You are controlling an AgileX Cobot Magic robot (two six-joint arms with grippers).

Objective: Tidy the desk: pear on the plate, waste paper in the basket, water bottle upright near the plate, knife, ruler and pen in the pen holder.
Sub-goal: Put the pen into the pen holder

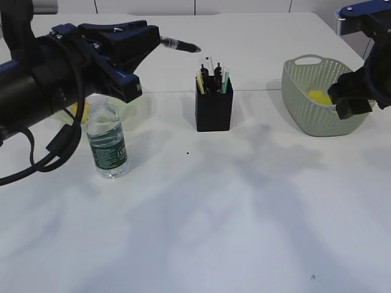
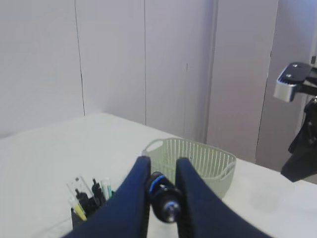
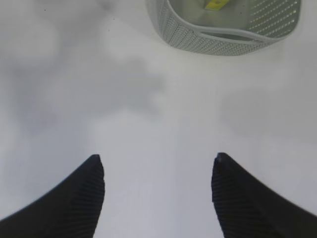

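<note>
The left gripper is clenched on a black pen, held level above the table, up and left of the black pen holder; the right gripper hangs released with jaws wide over bare tabletop just beside the green basket, yellow paper inside; the water bottle stands upright at left, open white table in front.
</note>
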